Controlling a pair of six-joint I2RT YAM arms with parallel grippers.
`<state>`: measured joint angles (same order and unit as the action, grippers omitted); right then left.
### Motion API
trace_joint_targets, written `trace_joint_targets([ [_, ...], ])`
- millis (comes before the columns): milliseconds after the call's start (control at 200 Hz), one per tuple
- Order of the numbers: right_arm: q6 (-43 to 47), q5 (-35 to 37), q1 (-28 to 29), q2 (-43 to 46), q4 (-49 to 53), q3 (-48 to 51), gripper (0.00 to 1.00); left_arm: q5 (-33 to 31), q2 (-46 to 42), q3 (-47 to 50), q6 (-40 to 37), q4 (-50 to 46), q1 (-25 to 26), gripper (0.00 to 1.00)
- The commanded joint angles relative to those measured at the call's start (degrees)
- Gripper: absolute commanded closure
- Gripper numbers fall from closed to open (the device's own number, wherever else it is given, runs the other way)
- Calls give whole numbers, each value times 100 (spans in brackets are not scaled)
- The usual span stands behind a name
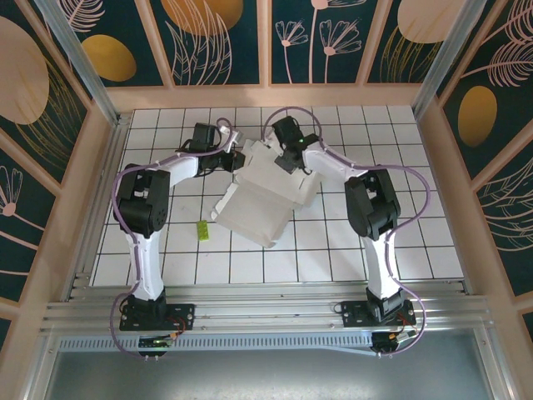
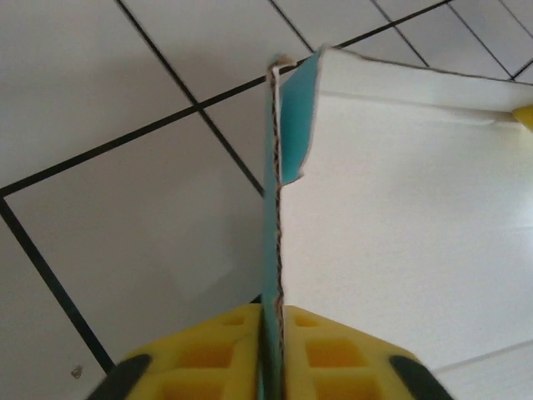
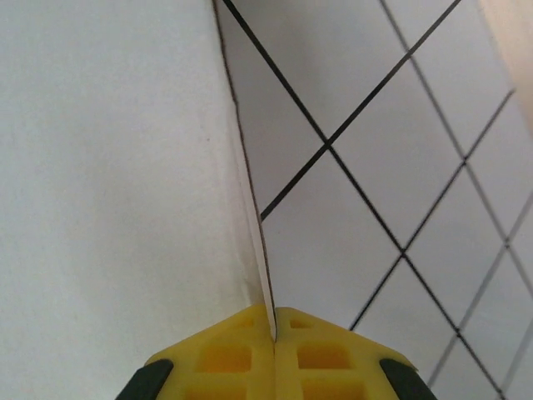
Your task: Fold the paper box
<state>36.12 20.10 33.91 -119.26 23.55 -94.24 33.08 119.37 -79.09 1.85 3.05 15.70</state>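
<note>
Two grippers clamped the paper box (image 1: 265, 204), which lay whitish face up at centre frame on the tiled table (image 1: 416, 242). We saw the left gripper (image 2: 271, 337) pinching an upright, teal-backed flap edge, and the right gripper (image 3: 273, 332) clenched on another card edge between yellow pads (image 3: 225, 358).

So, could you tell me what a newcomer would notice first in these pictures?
The whitish-grey paper box lies mid-table. At its far edge, the left claw pinches a flap showing cyan, and the right claw pinches a plain white edge. A tiny yellow-green scrap lies on the tiles to its left.
</note>
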Motion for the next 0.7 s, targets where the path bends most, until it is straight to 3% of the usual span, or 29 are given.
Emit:
trace_joint_targets([
  [0, 865, 1130, 109, 531, -1235, 415, 96, 594, -299, 113, 282, 684, 53, 67],
  [105, 1668, 1630, 274, 735, -2386, 983, 95, 798, -196, 128, 403, 742, 48, 57],
  [365, 4233, 2197, 533, 953, -5698, 2365, 94, 507, -181, 243, 330, 838, 55, 50],
  [556, 5307, 2141, 573, 871, -6987, 2999, 93, 489, -144, 243, 296, 921, 25, 47],
  [691, 5432, 2131, 599, 793, -7348, 3214, 92, 583, -175, 271, 244, 916, -47, 47],
])
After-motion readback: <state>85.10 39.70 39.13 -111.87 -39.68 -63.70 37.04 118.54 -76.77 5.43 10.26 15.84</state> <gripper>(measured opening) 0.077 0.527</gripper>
